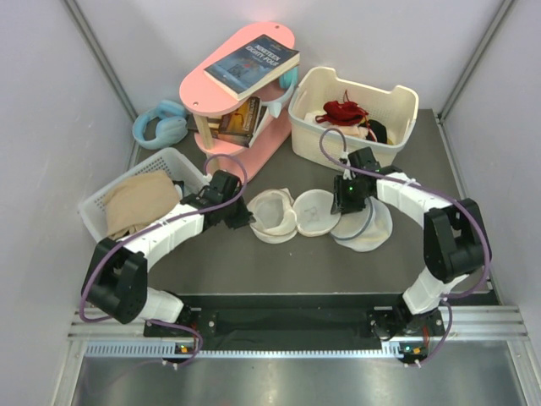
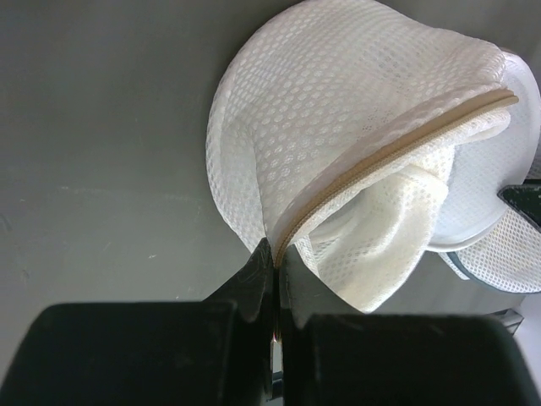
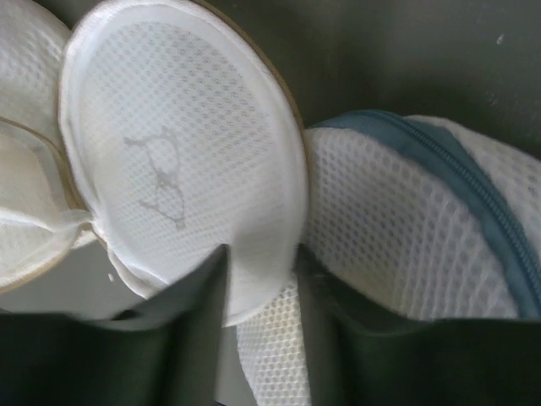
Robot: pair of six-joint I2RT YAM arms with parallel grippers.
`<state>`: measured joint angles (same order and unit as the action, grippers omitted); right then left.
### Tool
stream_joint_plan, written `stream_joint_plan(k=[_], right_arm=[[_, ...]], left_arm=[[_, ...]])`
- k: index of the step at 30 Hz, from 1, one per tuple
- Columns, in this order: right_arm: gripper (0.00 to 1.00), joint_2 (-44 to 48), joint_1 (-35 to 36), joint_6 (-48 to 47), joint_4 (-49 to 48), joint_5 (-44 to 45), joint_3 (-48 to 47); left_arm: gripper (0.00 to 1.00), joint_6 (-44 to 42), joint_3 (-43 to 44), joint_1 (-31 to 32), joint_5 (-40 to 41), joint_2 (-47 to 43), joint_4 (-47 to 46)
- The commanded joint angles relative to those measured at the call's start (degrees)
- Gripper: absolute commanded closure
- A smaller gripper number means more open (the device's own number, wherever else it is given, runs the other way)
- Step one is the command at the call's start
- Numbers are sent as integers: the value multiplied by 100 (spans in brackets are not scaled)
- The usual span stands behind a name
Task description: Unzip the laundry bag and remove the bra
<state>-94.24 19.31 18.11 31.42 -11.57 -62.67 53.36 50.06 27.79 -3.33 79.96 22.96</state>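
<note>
Grey desk (image 1: 211, 271) between pale walls carries the laundry bag (image 1: 292, 216) at its centre, lying unzipped with its two round mesh halves spread side by side. The left claw (image 2: 275, 254) is pinched tight on the tan zipper seam at the edge of the left half. The right claw (image 3: 262, 254) stands about a quarter open, its fingers on either side of the lower rim of the flat panel bearing the bra drawing; I cannot tell whether they press it. Just beside that panel lies another white mesh bag (image 3: 406, 237) with a blue zip. The bra (image 1: 341, 110) lies on top of other clothes in the cream bin (image 1: 397, 101) at the far right.
</note>
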Motion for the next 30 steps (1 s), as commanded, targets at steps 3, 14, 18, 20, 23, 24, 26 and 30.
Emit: stream_joint_plan(k=[3,14,18,20,23,24,26,30], right_arm=[[95,-8,-50,-79,91,137,-622],[100,371,134,-264,716,788,-1765],[100,108,642,-264,865,981,-2195],[100,20,837,-203,857,1060,-2301],[100,-147,1206,-89,831,1087,-2512],[100,-226,1363,-53,813,1078,-2609],[100,-332,1522,8,769,1043,-2706],[99,-508,1865,158,611,807,-2899]], left_arm=[[100,-177,-120,-37,17,-78,-309],[100,-379,-146,-28,-211,590,-880],[100,-476,-76,-28,-282,827,-1065],[100,-511,-84,-28,-317,968,-1188],[100,-520,-146,-28,-352,1135,-1320],[100,-520,-146,-28,-370,1170,-1381],[100,-529,-163,-19,-431,1275,-1426],[100,-538,-181,-19,-466,1364,-1514]])
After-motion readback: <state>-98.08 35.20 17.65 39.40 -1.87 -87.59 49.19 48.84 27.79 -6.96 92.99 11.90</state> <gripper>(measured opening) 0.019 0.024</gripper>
